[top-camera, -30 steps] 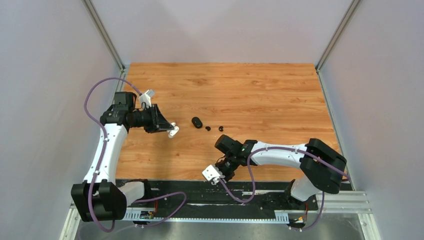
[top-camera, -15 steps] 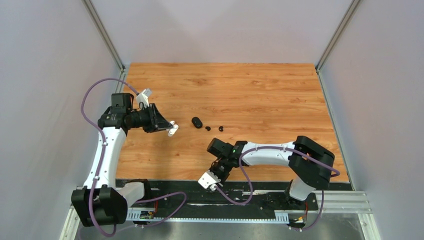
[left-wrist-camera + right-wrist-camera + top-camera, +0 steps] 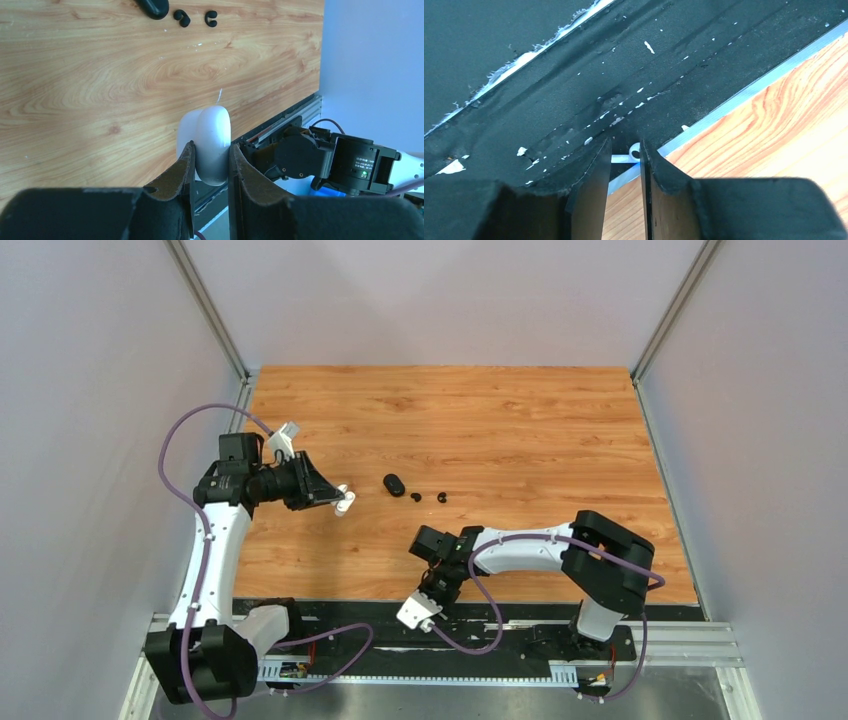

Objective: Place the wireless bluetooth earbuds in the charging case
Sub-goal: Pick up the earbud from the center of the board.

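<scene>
no text can be read; the white print on the black joint housing is too small.

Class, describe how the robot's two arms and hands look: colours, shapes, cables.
The left arm and right arm have smooth white links joined by chunky black joint housings. A purple cable loops along each. The left hand and right hand each have two flat, matte black fingers that taper toward the tips.
</scene>
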You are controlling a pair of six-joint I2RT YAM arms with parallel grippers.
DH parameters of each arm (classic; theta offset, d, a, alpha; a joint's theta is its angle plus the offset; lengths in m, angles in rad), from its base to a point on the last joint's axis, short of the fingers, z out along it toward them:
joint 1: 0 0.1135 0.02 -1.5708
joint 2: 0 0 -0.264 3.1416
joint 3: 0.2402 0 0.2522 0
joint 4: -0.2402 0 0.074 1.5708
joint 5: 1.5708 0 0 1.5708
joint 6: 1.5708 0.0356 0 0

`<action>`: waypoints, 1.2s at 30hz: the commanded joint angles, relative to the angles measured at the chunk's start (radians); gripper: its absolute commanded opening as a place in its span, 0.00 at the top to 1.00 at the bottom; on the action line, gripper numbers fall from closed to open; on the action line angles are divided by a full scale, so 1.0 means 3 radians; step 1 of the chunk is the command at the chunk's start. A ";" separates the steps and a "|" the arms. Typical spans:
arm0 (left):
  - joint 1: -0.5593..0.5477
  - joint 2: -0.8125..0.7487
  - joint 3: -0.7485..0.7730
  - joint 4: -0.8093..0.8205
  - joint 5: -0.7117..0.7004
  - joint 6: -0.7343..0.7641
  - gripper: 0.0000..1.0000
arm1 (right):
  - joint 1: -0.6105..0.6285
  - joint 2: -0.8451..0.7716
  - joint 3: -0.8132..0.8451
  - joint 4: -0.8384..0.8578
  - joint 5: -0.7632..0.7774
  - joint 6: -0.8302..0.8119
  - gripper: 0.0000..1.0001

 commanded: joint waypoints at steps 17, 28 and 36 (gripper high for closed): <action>0.0054 -0.0197 -0.0144 0.0113 0.0153 -0.0122 1.00 | 0.0042 0.0129 0.0075 0.0038 0.0453 -0.0238 0.89; 0.0055 -0.0145 -0.0056 0.0083 0.0152 -0.0121 1.00 | 0.0036 -0.0593 0.0224 0.0016 0.0356 -0.0011 1.00; 0.0056 -0.0056 0.0020 0.0071 0.0148 -0.0110 1.00 | -0.0092 -0.0618 0.0195 -0.0001 0.0361 0.0163 0.98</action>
